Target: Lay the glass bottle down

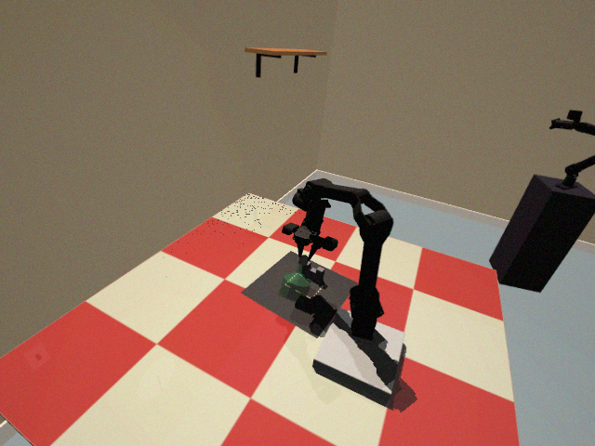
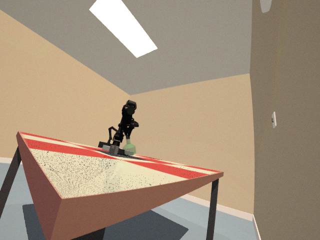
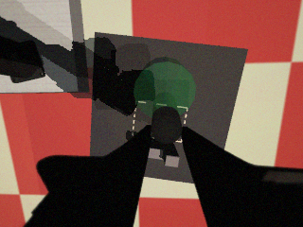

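Bottle (image 1: pixel 295 284) (image 2: pixel 129 149) (image 3: pixel 165 86) upright in exterior view, dashed outline (image 1: pixel 315 294) (image 3: pixel 186 115) only from above.

Tan walls meet in a corner above a pale blue floor. A bright rectangular ceiling light (image 2: pixel 125 28) shines over a red-and-cream checkered table (image 1: pixel 206 311) (image 2: pixel 139 204), its near corner brown-edged.

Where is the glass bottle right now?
The green glass bottle is over the dark mat, neck up in the hand, beside the grey rest.
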You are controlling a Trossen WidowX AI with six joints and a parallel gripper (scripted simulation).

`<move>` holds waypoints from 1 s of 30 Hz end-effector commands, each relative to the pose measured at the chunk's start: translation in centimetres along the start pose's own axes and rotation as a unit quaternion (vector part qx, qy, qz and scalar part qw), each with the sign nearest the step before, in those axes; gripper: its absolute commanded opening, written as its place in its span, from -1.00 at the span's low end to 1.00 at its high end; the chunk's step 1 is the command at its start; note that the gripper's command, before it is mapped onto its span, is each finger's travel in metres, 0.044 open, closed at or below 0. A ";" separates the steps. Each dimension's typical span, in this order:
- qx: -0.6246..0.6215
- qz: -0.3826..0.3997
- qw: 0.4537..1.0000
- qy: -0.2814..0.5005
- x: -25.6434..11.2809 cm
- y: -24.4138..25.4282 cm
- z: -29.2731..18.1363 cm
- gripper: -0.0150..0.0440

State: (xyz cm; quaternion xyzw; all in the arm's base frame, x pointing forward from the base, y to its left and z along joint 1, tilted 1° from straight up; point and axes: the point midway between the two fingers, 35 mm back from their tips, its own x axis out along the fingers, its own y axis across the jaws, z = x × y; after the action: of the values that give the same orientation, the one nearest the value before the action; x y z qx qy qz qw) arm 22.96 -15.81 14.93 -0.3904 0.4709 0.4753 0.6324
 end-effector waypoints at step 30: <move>-0.008 -0.005 1.000 -0.027 -0.1 0.3 -3.4 -0.08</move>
State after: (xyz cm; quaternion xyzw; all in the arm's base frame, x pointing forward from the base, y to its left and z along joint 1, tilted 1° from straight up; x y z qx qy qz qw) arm 22.12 -18.20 14.45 -0.3827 0.4430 0.4884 0.6471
